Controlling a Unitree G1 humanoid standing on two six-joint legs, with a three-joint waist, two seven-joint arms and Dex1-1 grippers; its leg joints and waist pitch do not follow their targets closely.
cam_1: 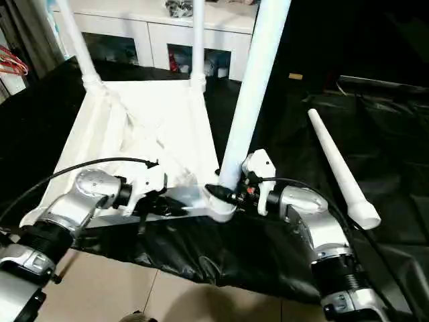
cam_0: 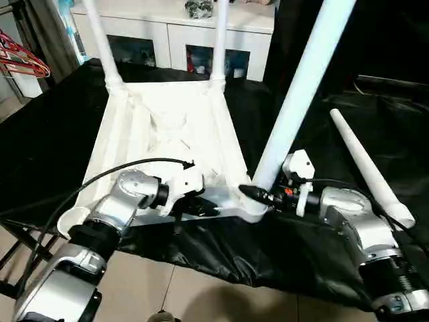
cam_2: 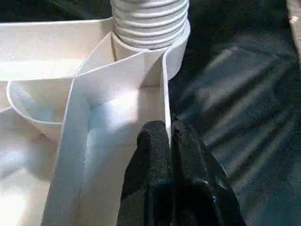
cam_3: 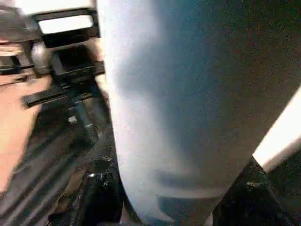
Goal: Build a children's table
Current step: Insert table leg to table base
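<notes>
Surroundings: black-covered work table [cam_0: 53, 134]. White cabinet [cam_0: 174, 33] beyond its far edge at 12 o'clock. Red hangers [cam_0: 20, 60] at 10 o'clock, off the table. Tiled floor [cam_0: 154, 288] below the near edge.

Children's table: white tabletop [cam_0: 174, 127] lying upside down on the black cover, ribbed underside up, centre of the head view. Two far legs [cam_0: 100, 40] upright in the far corner sockets, at 11 and 12 o'clock. Near-right leg [cam_0: 301, 87] seated in the near-right corner socket [cam_0: 251, 211], leaning away toward 1 o'clock; its ridged base [cam_2: 150, 19] sits in the socket in the left wrist view. Near-left socket [cam_0: 70, 221] open, partly behind the left forearm. Loose leg [cam_0: 365, 168] lying on the cover at 3 o'clock, apart from the top, wide end nearest the robot.

Left gripper [cam_0: 201, 204]: forearm reaching in from 7 o'clock, black cable arched above it. Fingers [cam_2: 155, 160] pinched together on the near rim wall [cam_2: 165, 113] of the top, one on each side, beside the near-right socket.

Right gripper [cam_0: 258, 194]: forearm coming from 4 o'clock, wrist level, pointed toward 9 o'clock. Black fingers clasping the near-right leg just above its socket.
</notes>
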